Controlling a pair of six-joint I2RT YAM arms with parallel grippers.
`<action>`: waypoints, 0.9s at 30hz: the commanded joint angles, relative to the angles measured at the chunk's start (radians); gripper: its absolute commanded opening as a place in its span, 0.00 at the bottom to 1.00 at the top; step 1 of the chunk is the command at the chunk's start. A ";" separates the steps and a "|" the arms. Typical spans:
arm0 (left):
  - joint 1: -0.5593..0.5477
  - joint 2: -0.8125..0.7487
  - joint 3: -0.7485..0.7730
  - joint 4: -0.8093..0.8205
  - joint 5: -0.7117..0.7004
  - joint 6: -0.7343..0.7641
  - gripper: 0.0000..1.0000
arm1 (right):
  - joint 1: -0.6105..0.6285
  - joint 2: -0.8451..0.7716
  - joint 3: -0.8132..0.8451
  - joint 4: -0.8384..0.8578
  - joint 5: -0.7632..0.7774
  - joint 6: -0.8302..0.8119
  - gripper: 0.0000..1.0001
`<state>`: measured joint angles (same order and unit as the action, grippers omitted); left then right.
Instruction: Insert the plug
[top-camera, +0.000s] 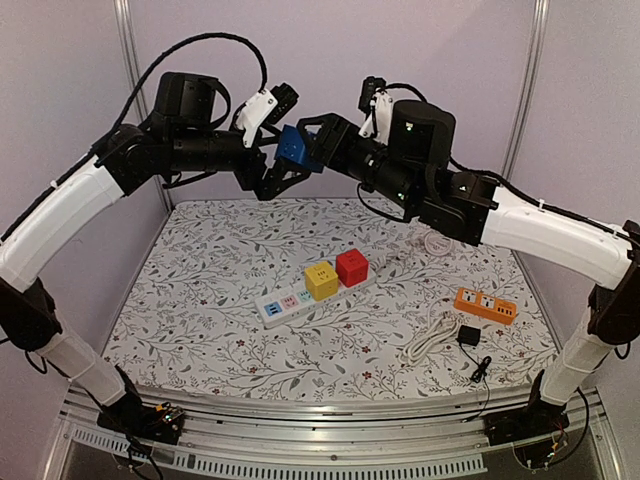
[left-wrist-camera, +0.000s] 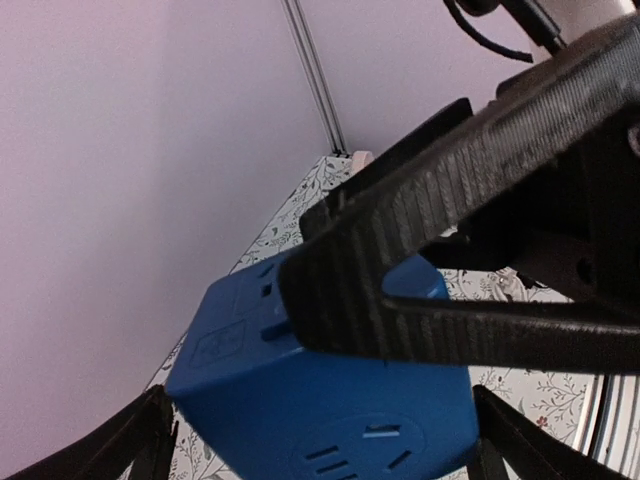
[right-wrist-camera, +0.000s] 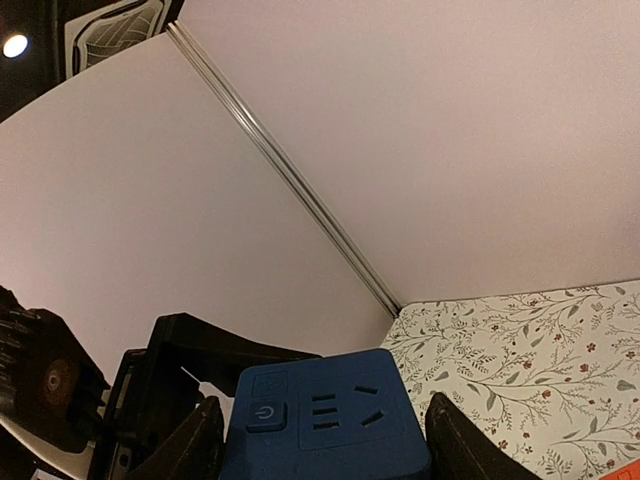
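Blue cube plug (top-camera: 292, 146) is up in the air over the far edge of the table (top-camera: 200, 280), between the two arms. It's not near the strip yet.

Right gripper (top-camera: 306, 146) is partly closed and clamped on the cube: the left wrist view shows its ribbed fingers (left-wrist-camera: 450, 170) pressed across the top face. Left gripper (top-camera: 283, 162) is spread fully wide, straddling the cube, with its fingertips low on either side and gaps showing. It holds nothing.

This reads as a mid-air regrasp, though I can't tell which way it's going. Only socket faces are visible in the wrist views; the prong side is hidden.

Target looks like the white power strip (top-camera: 285, 303) mid-table. The yellow cube (top-camera: 321, 280) and red cube (top-camera: 352, 267) already sit on its right end, and the free sockets are toward its near-left end. The orange strip (top-camera: 485, 305) is well apart on the right.

To do it well:
- If left takes over, close on the two faces right isn't covering, square on and low enough on the body.
- Right lets go only once left is firmly clamped; no gap with both open.
- Leave the prong face unobstructed and pointing down before descending.
- Come in vertically over a free socket next to the yellow cube, and avoid knocking that cube.
- Strip is loose on the cloth, so the spare arm could pin it.
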<state>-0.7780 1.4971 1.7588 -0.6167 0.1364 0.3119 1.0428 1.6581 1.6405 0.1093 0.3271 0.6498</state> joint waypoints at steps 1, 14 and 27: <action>-0.012 0.041 0.097 0.008 -0.008 -0.097 0.99 | 0.003 -0.047 -0.008 0.058 0.015 0.008 0.00; -0.012 0.114 0.250 -0.115 0.148 -0.151 0.00 | 0.002 -0.045 -0.013 0.087 -0.014 0.013 0.00; -0.015 -0.011 0.168 -0.344 0.350 0.187 0.00 | 0.001 -0.390 -0.320 -0.114 -0.587 -0.792 0.99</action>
<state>-0.7780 1.5482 1.9339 -0.8356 0.3538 0.3397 1.0409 1.4349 1.3998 0.1520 0.1059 0.2771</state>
